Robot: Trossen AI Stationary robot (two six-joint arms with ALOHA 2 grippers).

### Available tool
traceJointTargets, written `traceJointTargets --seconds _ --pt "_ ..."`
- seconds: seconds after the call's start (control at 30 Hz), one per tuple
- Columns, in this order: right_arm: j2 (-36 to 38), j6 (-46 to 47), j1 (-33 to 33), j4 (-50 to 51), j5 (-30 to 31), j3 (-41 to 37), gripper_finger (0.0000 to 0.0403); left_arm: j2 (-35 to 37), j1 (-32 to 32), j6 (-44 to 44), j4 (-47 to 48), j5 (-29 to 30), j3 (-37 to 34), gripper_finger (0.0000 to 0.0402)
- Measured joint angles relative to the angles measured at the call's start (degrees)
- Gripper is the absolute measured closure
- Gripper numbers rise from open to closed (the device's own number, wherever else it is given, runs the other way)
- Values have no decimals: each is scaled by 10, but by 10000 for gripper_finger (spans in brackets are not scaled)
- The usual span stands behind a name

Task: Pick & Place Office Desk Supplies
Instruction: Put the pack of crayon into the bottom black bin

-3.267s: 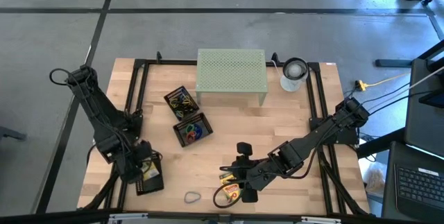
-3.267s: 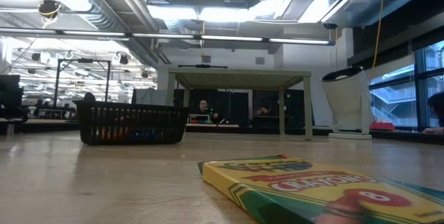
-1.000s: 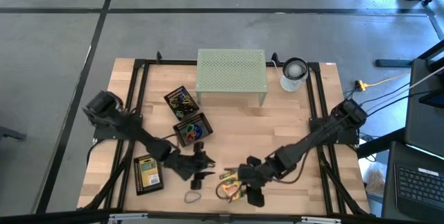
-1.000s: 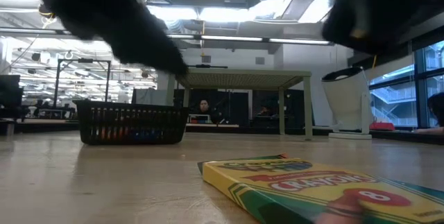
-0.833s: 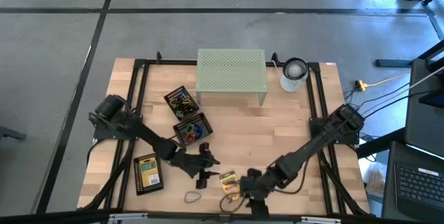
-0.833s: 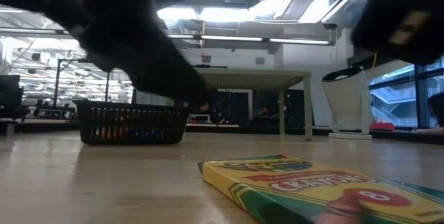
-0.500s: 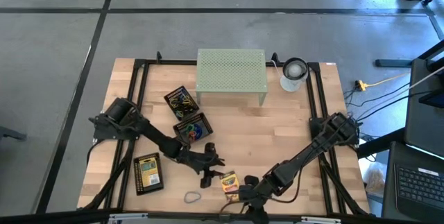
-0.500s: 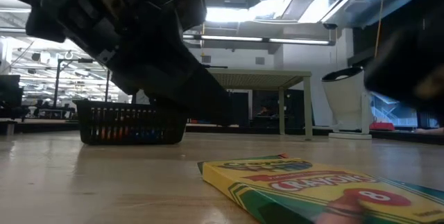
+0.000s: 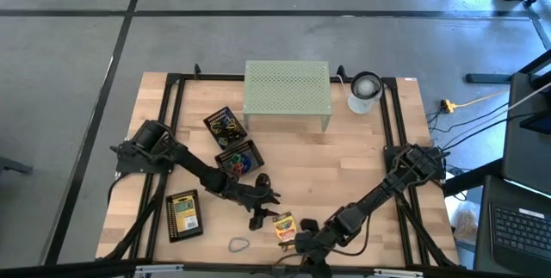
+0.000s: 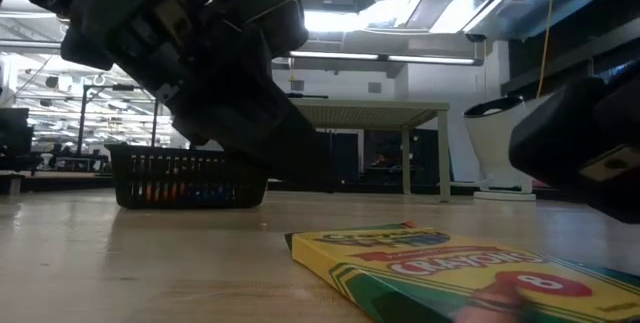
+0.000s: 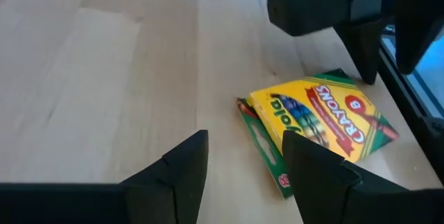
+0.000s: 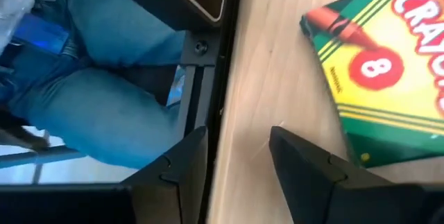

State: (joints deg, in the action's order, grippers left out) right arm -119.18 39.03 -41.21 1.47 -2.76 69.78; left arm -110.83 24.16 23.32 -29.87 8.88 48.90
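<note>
- Crayon box (image 9: 283, 225) lies flat on the wooden surface (image 9: 344, 166) near its front edge, between the two claws.
- Left claw (image 9: 263, 212) hangs just beside this box with its fingers apart, holding nothing.
- Right claw (image 9: 307, 235) is on the other side of the box, fingers also apart and empty.
- Second crayon box (image 9: 183, 213) lies well apart, near the left side.
- Two black mesh trays (image 9: 238, 159) stand near the middle.
</note>
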Motion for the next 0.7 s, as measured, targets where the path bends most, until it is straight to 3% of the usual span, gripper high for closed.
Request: traceJointTargets --seconds 0.2,0.7 --pt "-1 -8 2 0 35 0 238 0 1 6 1 0 0 222" --pt "-1 -32 13 2 55 -1 238 -14 9 34 5 -22 0 222"
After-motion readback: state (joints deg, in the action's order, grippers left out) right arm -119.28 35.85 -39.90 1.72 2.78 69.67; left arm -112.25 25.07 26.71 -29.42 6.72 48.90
